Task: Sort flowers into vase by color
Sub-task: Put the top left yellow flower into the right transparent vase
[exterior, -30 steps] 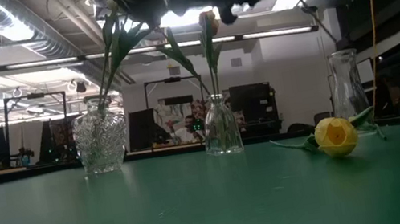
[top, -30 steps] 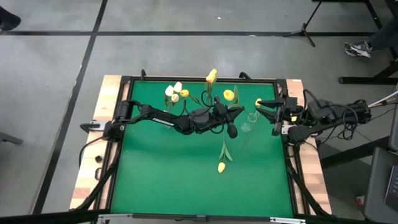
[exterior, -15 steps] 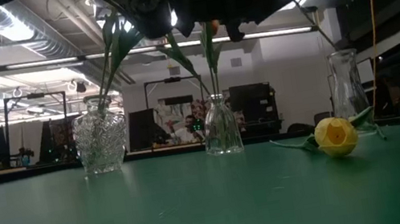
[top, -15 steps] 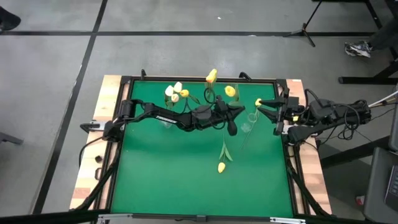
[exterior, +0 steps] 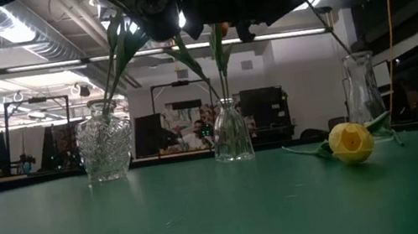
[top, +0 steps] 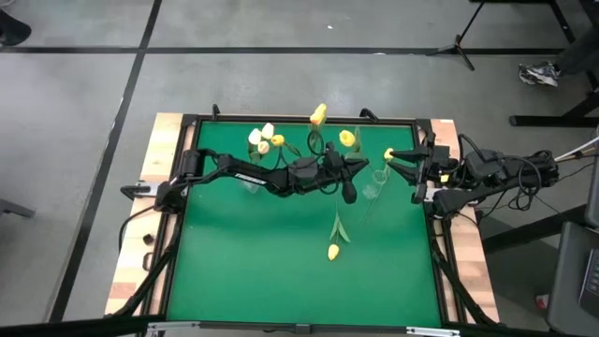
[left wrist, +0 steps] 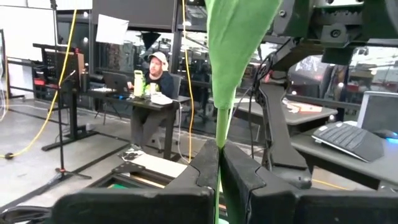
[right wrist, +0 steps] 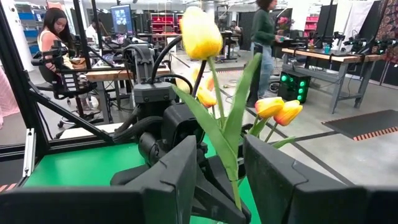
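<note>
The left gripper [top: 348, 166] is held above the middle of the table [top: 243, 253], toward its far edge, with the left arm stretched across from the left side. Its jaws are pressed together on the green stem of a yellow tulip [top: 347, 139], whose bud is seen just beyond the gripper in the high view; in the left wrist view the stem and a broad leaf are seen rising from between the closed fingers [left wrist: 205, 168].

The right gripper [top: 391, 159] is held at the right side of the table, near the far right corner. Its jaws are part open and hold nothing; the yellow tulip [right wrist: 200, 32] seen between the fingers [right wrist: 180, 180] in the right wrist view is the one held by the left gripper, beyond them.

Three glass vases are shown along the far part of the table in the low view: a wide cut-glass vase [exterior: 104, 143] on the left with several green stems in it, a small narrow-necked vase [exterior: 231, 133] in the middle with stems in it, and a tall slender vase [exterior: 363, 91] on the right. White and yellow buds [top: 264, 139] are clustered over the left one in the high view. One yellow flower [top: 333, 251] is left lying on the green surface, nearer the front, well apart from the vases.
</note>
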